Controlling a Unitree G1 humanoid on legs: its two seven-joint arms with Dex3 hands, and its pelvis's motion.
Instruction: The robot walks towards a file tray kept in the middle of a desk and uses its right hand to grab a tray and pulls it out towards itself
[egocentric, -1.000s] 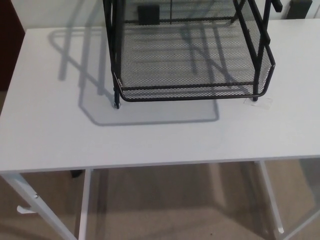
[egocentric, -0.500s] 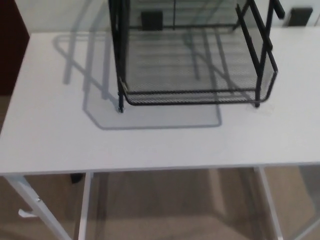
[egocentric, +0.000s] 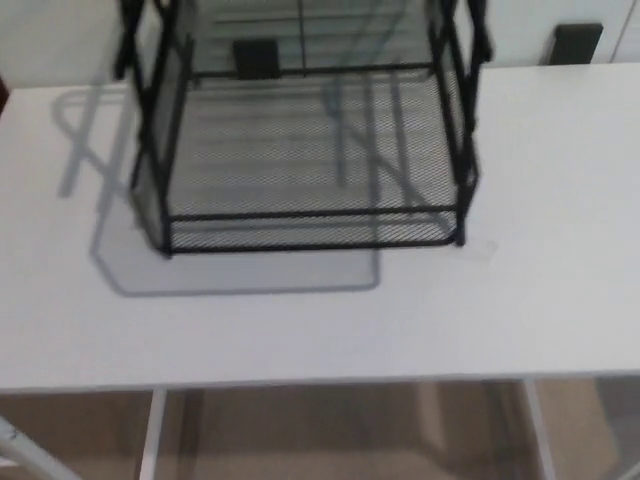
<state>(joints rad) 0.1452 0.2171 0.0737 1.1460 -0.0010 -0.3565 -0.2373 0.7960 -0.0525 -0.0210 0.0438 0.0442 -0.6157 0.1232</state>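
A black wire-mesh file tray rack (egocentric: 305, 150) stands on the white desk (egocentric: 320, 320), towards its far side and a little left of the picture's middle. Its lowest tray (egocentric: 310, 228) faces me with its front rim near the desk's centre. Black upright posts rise at both sides and run out of the top of the frame. Neither of my hands shows in the head view.
The desk's front edge (egocentric: 320, 385) runs across the lower part of the picture, with white legs (egocentric: 150, 435) and beige floor below it. Two dark blocks (egocentric: 577, 42) sit against the wall behind the desk. The rack casts a shadow to its left.
The whole picture has shifted: the rack now sits further left and the desk's front edge lower in the frame, which is the camera moving. The picture is more blurred.
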